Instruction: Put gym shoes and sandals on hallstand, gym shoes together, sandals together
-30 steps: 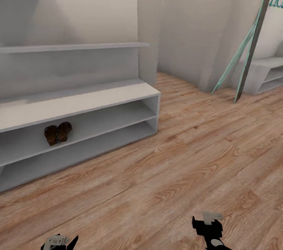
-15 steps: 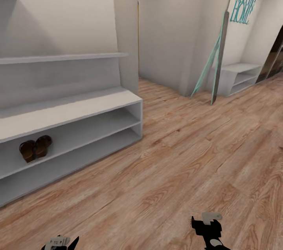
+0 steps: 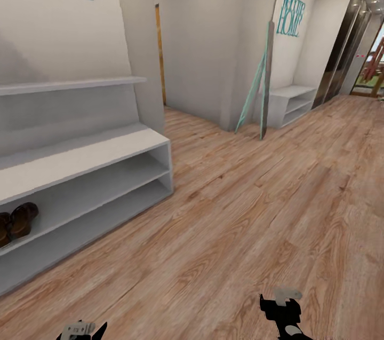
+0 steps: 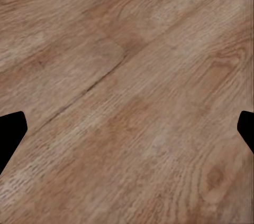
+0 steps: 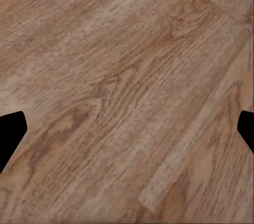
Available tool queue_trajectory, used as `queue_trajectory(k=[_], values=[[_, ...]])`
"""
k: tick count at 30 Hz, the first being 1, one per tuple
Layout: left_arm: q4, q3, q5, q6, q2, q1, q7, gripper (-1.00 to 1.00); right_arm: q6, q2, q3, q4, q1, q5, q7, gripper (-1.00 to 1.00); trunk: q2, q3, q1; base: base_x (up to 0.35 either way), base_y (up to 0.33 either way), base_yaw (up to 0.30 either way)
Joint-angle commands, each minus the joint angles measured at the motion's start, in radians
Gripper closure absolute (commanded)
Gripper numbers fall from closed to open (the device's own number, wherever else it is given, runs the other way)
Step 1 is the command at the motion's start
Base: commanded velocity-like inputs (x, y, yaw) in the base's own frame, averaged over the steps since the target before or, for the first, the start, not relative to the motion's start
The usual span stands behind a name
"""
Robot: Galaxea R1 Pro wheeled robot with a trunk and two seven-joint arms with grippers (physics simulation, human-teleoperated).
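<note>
Where wrists see floor [image 4: 127, 76] — sandals [image 3: 16, 221] shelved (head).

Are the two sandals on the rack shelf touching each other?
Cannot tell. In the head view the sandals sit close together on the hallstand's upper shoe shelf, one cut off by the picture's edge.

Corridor floor [image 3: 250, 212] looked like light brown wood plank, visible grain, mostly matt. Hallstand [image 3: 80, 156] was smooth pale grey-white, matt, painted look. Sandals [image 3: 16, 221] on its upper shoe shelf read as dark brown leather with a slight sheen.
</note>
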Motion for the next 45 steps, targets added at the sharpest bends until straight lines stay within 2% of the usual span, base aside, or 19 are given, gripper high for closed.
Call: queue_trajectory(k=[1, 7, 25, 39, 41, 45], values=[[0.001, 0.005, 0.005, 0.001, 0.0, 0.0, -0.008, -1.0, -0.003, 0.0, 0.009, 0.001, -0.001, -0.01, -0.001, -1.0, 0.007, 0.002, -0.004, 0.0, 0.0, -0.286], [0.011, 0.004, 0.006, -0.003, -0.002, 0.0, 0.032, -1.0, -0.003, 0.0, 0.009, 0.001, -0.001, -0.01, 0.0, -1.0, 0.049, 0.021, -0.027, 0.0, 0.0, -0.286], [0.013, 0.004, 0.006, -0.005, -0.002, -0.001, 0.038, -1.0, -0.002, 0.003, 0.01, 0.001, 0.0, -0.009, 0.0, -1.0, 0.175, 0.078, -0.096, 0.0, 0.0, -0.276], [0.013, 0.004, 0.007, -0.005, -0.002, 0.0, 0.038, -1.0, -0.002, 0.003, 0.01, 0.0, 0.0, -0.009, 0.001, -1.0, 0.273, 0.116, -0.15, 0.0, 0.0, -0.034], [0.013, 0.004, 0.007, -0.006, -0.002, 0.0, 0.038, -1.0, -0.002, 0.003, 0.01, 0.0, 0.001, -0.009, 0.001, -1.0, 0.287, 0.12, -0.157, 0.0, 0.0, -0.002], [0.013, 0.004, 0.007, -0.006, -0.002, 0.0, 0.038, -1.0, -0.002, 0.003, 0.01, 0.0, 0.001, -0.009, 0.001, -1.0, 0.287, 0.113, -0.157, 0.0, 0.0, 0.0]])
